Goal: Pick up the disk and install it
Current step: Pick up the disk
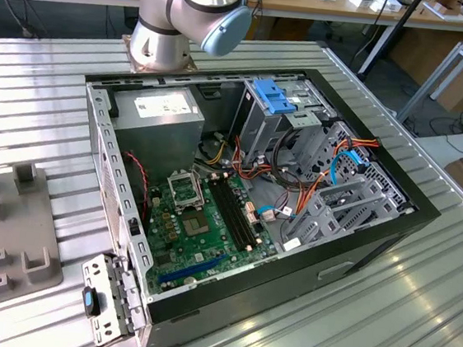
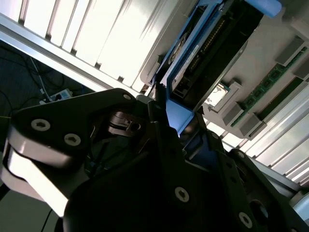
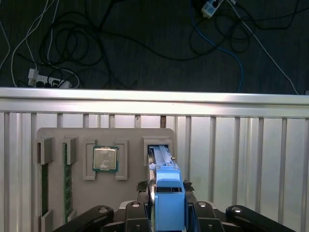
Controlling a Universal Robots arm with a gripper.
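Disk (image 3: 161, 159), upright on its edge in a slot of a grey tray (image 3: 53, 135), is pinched at its blue rail by the gripper (image 3: 168, 205) from above.

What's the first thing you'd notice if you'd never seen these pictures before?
The open black computer case lying on the ribbed silver metal table in the exterior view, its green circuit board and tangled coloured wires showing. In the first wrist view, the black gripper clamps a grey-metal disk in a bright blue plastic rail, standing in a grey plastic holder tray beside a square silver chip.
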